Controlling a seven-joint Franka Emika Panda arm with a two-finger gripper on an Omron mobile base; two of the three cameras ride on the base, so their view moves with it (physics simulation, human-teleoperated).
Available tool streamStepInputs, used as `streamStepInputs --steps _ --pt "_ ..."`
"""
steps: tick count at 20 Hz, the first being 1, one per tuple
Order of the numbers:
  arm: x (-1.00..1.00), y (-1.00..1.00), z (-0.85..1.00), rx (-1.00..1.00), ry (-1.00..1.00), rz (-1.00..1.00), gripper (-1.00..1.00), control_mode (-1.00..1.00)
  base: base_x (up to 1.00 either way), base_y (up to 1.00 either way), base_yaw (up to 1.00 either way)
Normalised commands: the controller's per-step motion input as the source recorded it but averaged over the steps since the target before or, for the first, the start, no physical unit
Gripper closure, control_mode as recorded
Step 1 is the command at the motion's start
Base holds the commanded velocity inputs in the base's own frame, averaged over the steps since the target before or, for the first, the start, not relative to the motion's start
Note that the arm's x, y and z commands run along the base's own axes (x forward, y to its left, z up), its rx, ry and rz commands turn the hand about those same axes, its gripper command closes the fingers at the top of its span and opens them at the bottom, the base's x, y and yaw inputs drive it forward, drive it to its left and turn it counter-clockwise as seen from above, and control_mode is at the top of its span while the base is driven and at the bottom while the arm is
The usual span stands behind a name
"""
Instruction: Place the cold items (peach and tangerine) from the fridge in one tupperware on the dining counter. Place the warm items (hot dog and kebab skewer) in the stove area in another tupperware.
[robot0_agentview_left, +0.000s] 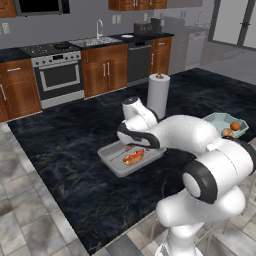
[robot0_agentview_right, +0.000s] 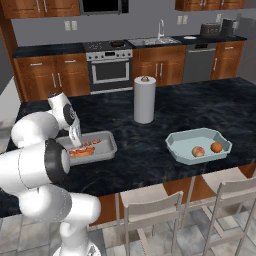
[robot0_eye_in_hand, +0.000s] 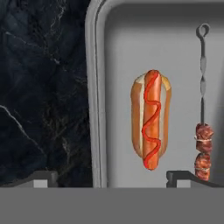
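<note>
A hot dog (robot0_eye_in_hand: 151, 119) with a ketchup squiggle and a kebab skewer (robot0_eye_in_hand: 202, 131) lie side by side in the grey tupperware (robot0_eye_in_hand: 96, 87). My gripper (robot0_eye_in_hand: 113, 178) hangs open just above them, nothing between its fingers, one fingertip (robot0_eye_in_hand: 43, 177) over the dark counter and the other over the tray. In the base views the gripper (robot0_agentview_right: 76, 142) hovers over the hot dog (robot0_agentview_right: 81, 151) (robot0_agentview_left: 133, 157) in the grey tupperware (robot0_agentview_right: 111, 145) (robot0_agentview_left: 107, 162). The blue tupperware (robot0_agentview_right: 180, 150) (robot0_agentview_left: 215, 120) holds the peach (robot0_agentview_right: 198, 151) (robot0_agentview_left: 227, 132) and tangerine (robot0_agentview_right: 216, 147) (robot0_agentview_left: 235, 126).
A paper towel roll (robot0_agentview_right: 144, 100) (robot0_agentview_left: 158, 95) stands upright on the dark marble dining counter between the two containers. Chairs (robot0_agentview_right: 150, 215) are tucked under the counter's near edge. The stove (robot0_agentview_left: 55, 50) and sink run along the far wall.
</note>
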Motion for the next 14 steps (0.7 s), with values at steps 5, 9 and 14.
streamStepInputs --steps 5,9,14 --pt "-0.62 -0.2 0.63 0.05 -0.05 -0.02 -1.0 -1.0 0.0 0.0 0.0" --pt "-0.78 -0.11 0.57 0.07 -0.1 -0.03 -1.0 -1.0 0.0 0.0 0.0" --pt "-0.88 -0.05 0.43 0.09 -0.12 -0.07 -1.0 -1.0 0.0 0.0 0.0"
